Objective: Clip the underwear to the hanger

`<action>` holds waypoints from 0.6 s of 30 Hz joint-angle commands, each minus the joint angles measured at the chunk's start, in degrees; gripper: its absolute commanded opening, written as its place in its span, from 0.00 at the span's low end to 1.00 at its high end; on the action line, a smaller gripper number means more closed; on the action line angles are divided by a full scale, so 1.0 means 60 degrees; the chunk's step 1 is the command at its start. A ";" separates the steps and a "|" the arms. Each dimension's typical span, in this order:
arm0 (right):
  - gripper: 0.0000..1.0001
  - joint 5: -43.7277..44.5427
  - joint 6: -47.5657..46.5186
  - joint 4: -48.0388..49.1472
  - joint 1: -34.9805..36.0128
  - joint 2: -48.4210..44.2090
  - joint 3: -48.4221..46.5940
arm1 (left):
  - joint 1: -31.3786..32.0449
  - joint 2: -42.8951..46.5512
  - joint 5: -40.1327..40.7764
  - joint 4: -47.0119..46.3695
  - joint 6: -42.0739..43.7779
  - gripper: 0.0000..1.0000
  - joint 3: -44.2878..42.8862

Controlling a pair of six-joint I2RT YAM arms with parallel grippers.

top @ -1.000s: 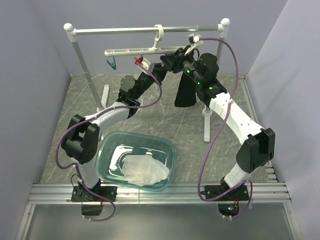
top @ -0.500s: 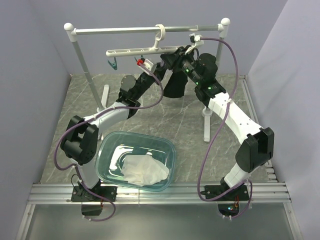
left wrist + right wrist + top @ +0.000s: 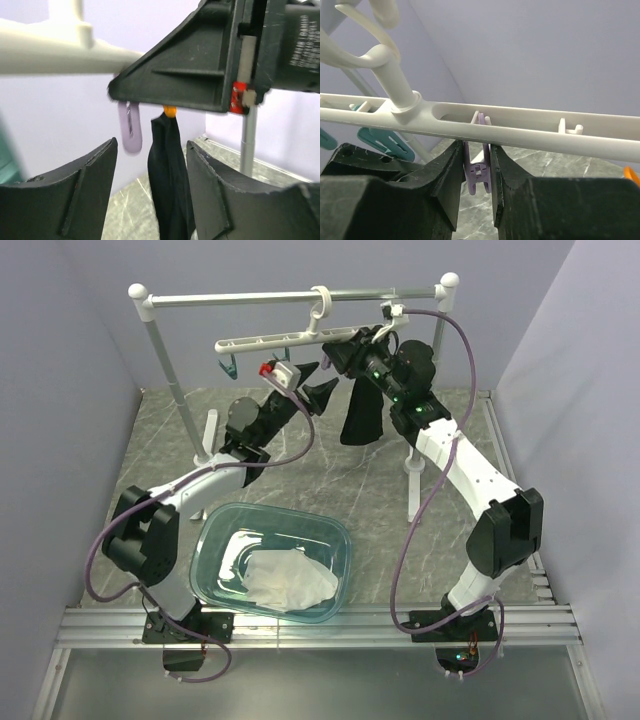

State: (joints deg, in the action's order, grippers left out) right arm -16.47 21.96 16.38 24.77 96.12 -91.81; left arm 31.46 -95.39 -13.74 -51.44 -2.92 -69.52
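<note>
The white hanger [image 3: 280, 339] hangs by its hook from the rack's rod. The black underwear [image 3: 362, 422] hangs down from the hanger's orange peg [image 3: 170, 110]. My left gripper [image 3: 318, 385] is open, just below the middle of the bar. In the left wrist view the underwear [image 3: 167, 175] hangs beyond the gap between the spread fingers [image 3: 95, 185], untouched. My right gripper [image 3: 343, 352] is at the bar. In the right wrist view it [image 3: 477, 150] is shut on the purple peg [image 3: 479, 172] under the hanger [image 3: 520, 129]. A teal peg [image 3: 385, 142] shows to the left.
The tall rack [image 3: 300, 298] with ball-capped posts stands across the back; its right post [image 3: 412, 470] is beside my right arm. A teal see-through bin [image 3: 215, 540] holding a white cloth [image 3: 290, 580] sits near the front, left of centre.
My left gripper has drawn back to the left, away from the underwear, which swung back right and now hangs straight down. My right gripper has stayed up at the bar.
</note>
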 commanded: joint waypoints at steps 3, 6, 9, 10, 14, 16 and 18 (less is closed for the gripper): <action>0.00 -0.0624 0.0954 0.0492 -0.0364 0.0021 -0.0592 | -0.0175 0.0548 -0.0069 -0.0362 -0.0861 0.63 0.0381; 0.00 -0.0961 0.1306 0.0595 -0.0408 0.0035 -0.0548 | -0.0176 0.0299 0.0033 -0.0479 -0.1022 0.61 -0.0013; 0.00 -0.1253 0.1526 0.0872 -0.0408 -0.0037 -0.0329 | -0.0161 -0.0023 0.0151 -0.0479 -0.0993 0.60 -0.0540; 0.00 -0.1298 0.1570 0.0917 -0.0394 -0.0023 -0.0256 | -0.0175 -0.0111 0.0194 -0.0479 -0.0964 0.59 -0.0644; 0.00 -0.1459 0.1614 0.0990 -0.0423 -0.0111 -0.0123 | -0.0132 -0.0389 0.0151 -0.0538 -0.0891 0.53 -0.1040; 0.00 -0.1620 0.1716 0.1063 -0.0452 -0.0111 -0.0094 | -0.0088 -0.0477 0.0267 -0.0378 -0.0789 0.44 -0.1289; 0.00 -0.1606 0.1731 0.1049 -0.0438 -0.0155 -0.0079 | -0.0044 -0.0551 0.0458 -0.0274 -0.0744 0.36 -0.1407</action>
State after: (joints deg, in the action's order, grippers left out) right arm -24.05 30.72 17.17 22.68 96.71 -92.05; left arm 30.76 -98.39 -12.99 -52.12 -7.44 -74.81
